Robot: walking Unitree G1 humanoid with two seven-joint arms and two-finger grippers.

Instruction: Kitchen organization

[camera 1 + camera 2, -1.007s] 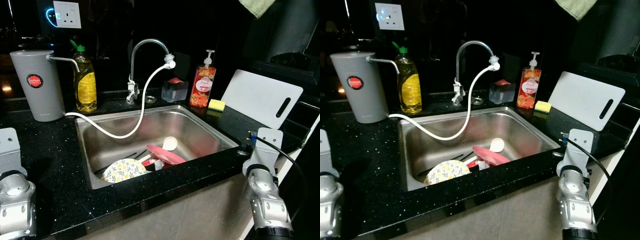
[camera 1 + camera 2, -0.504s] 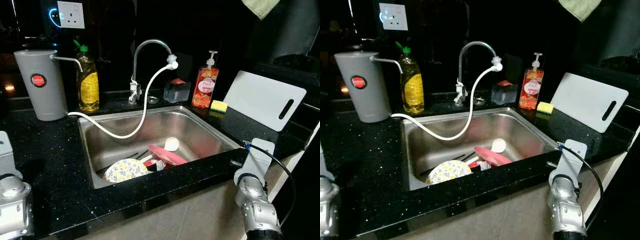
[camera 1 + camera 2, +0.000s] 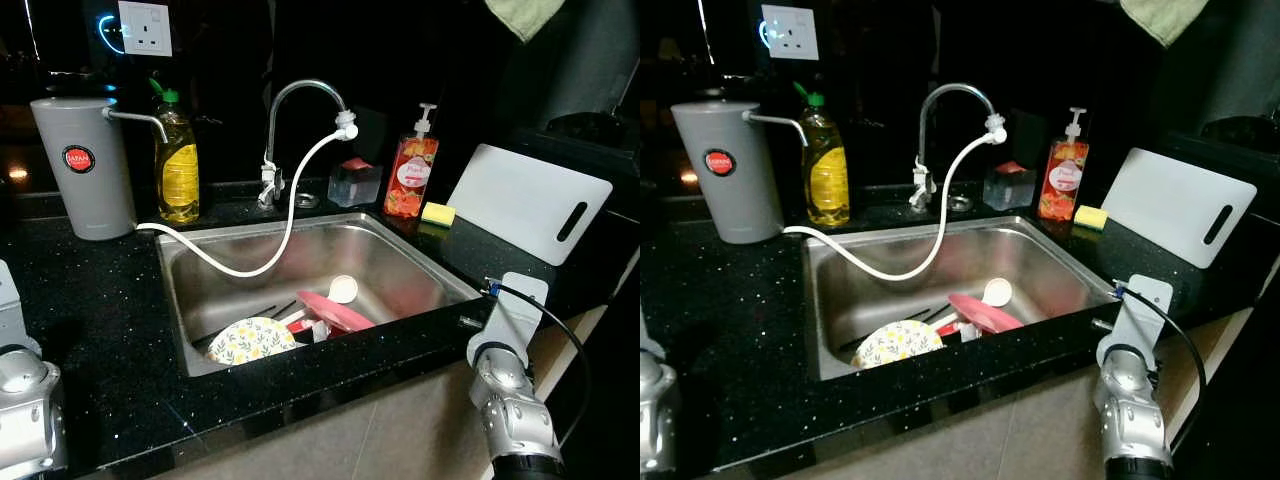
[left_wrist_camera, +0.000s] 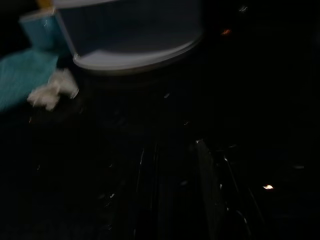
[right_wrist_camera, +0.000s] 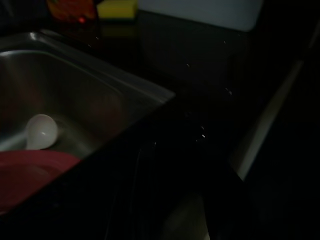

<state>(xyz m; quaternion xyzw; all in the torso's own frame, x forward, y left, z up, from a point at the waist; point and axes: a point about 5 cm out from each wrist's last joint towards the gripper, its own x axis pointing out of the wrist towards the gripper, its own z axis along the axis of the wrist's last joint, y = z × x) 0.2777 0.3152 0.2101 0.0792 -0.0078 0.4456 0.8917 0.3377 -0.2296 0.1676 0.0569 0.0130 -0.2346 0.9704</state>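
Observation:
A steel sink (image 3: 300, 222) is set in the black counter. In it lie a floral dish (image 3: 248, 340), a pink plate (image 3: 335, 310) and a white spoon (image 3: 342, 288). The spoon (image 5: 41, 131) and pink plate (image 5: 30, 175) also appear in the right wrist view. My right arm (image 3: 510, 385) hangs at the counter's front edge, just right of the sink's near corner. In its dark wrist view, my right gripper (image 5: 170, 165) is only a faint shape. My left arm (image 3: 25, 410) is moving at the lower left, and my left gripper (image 4: 175, 165) is lost in shadow.
A faucet (image 3: 300, 95) feeds a white hose (image 3: 285, 230) to a grey filter jug (image 3: 82, 165). Behind the sink stand a yellow soap bottle (image 3: 176, 165), a clear box (image 3: 352, 182), an orange pump bottle (image 3: 410, 175) and a sponge (image 3: 436, 213). A white cutting board (image 3: 530, 200) leans at the right.
The whole view has shifted slightly right. My right arm has drawn a little closer to the sink's front corner. The dishes in the sink have not moved.

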